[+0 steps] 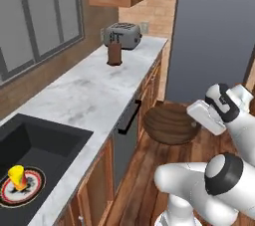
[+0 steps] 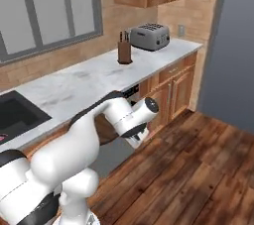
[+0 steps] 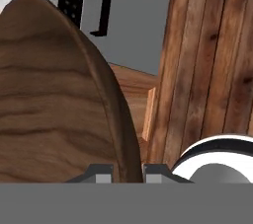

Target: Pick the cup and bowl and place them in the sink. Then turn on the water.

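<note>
Cup point(image 1: 17, 175) sits in the sink point(image 1: 47, 143) already. Left base view: bowl point(image 1: 171, 124) hangs from the gripper above the floor, next to go in; toaster point(image 1: 123, 35) and knife block point(image 1: 114, 53) stand far off. Hand view: fingers point(image 3: 128, 171) pinch the bowl's rim.

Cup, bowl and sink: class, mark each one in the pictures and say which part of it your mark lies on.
cup point(image 1: 17, 174): left base view, on its yellow side wall.
bowl point(image 1: 168, 125): left base view, on its grained outer surface.
sink point(image 1: 47, 140): left base view, on the bare black back wall of the basin.
</note>
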